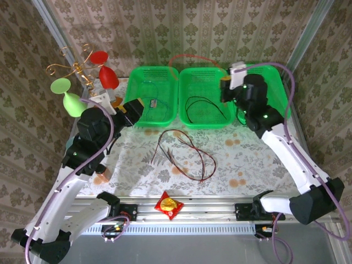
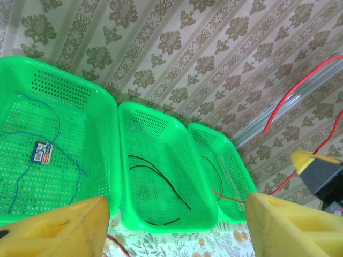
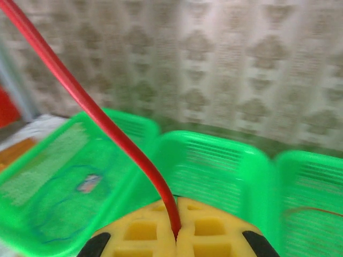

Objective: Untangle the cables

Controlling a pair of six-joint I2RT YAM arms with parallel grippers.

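Three green baskets [image 1: 203,70] side by side at back, red goblet [image 1: 108,78], green goblet [image 1: 72,103], gold stand [image 1: 77,69], red-yellow packet [image 1: 168,205] at near edge, floral cloth [image 1: 247,159]

You are working in a lab test booth dressed to look like a home. Damask wallpaper panels [image 1: 192,33] close in three sides, held by bare metal corner posts [image 1: 309,33]. A floral tablecloth [image 1: 247,159] lies flat, and an aluminium rail [image 1: 209,208] carrying both robot arm bases [image 1: 110,204] runs along its near edge. Plastic goblets [image 1: 69,99] stand at its far left corner.
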